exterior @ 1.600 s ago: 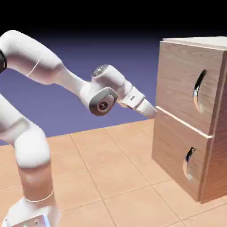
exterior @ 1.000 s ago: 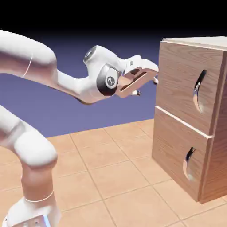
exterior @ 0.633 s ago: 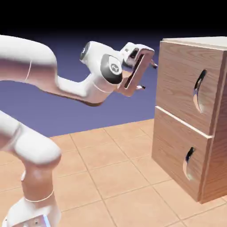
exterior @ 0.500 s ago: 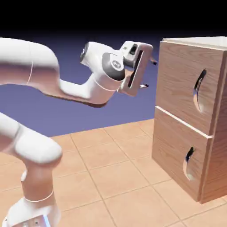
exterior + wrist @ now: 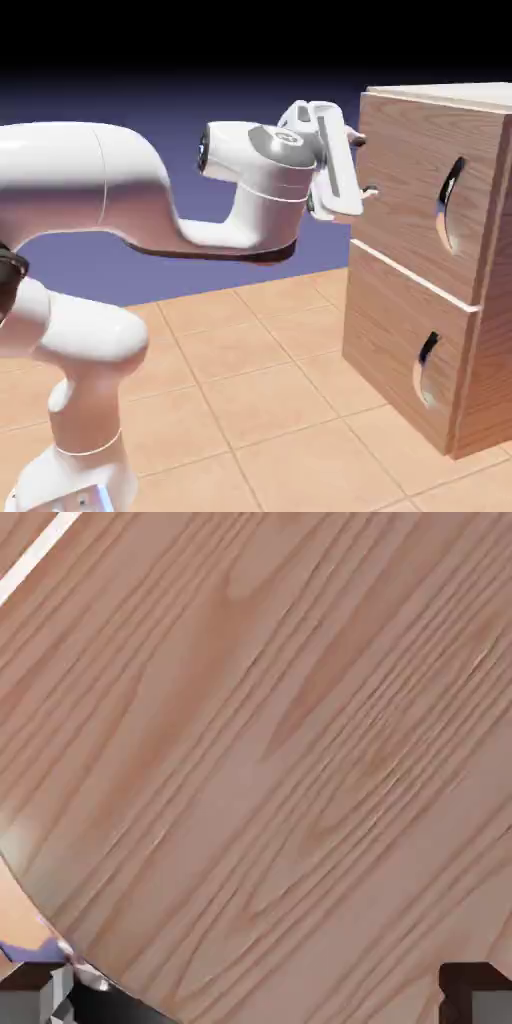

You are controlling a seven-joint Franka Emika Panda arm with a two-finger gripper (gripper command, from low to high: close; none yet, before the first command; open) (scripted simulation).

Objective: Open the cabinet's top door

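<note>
Close up, open gripper (image 5: 360, 163), unlabeled cabinet (image 5: 425, 260)

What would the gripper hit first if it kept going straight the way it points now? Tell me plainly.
Most likely the top door of the cabinet: bare wood near its middle, not the curved handle. The open gripper points level at that panel, and wood grain fills the hand view. The remaining gap is unclear.

The cabinet (image 5: 430, 260) is standing on the floor (image 5: 260, 390) at the right. The top door (image 5: 425, 190) is sitting above the lower panel (image 5: 405, 350). The gripper (image 5: 362, 165) is hovering just in front of the top door.
</note>
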